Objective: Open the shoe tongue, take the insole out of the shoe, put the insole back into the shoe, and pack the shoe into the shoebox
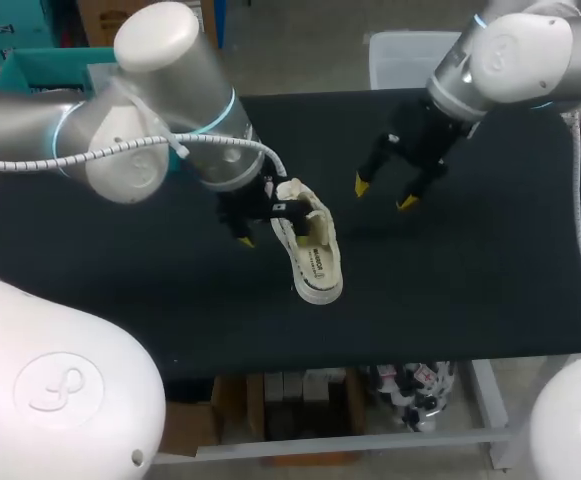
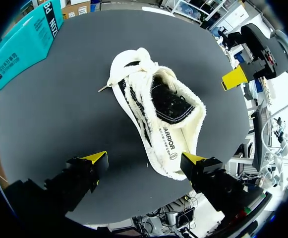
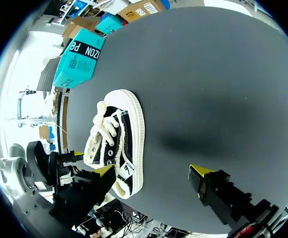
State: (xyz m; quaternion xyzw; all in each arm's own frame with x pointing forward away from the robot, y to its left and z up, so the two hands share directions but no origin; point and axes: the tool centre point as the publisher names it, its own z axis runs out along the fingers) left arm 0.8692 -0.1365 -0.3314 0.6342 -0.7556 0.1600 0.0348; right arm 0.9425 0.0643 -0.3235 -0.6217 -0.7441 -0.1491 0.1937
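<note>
Noting shoe ahead of left gripper, fingers wide, unclamped; right gripper wide too, well apart. Judgement: pin heel first, then lift tongue by laces

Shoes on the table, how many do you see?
1. The shoe lies near the table's middle, by the open left gripper; the right gripper hangs apart from it. No other shows.

shoe: black cloth, fleecy cream lining, smooth rubbery sole | table: matt black | left arm: glossy shell
</note>
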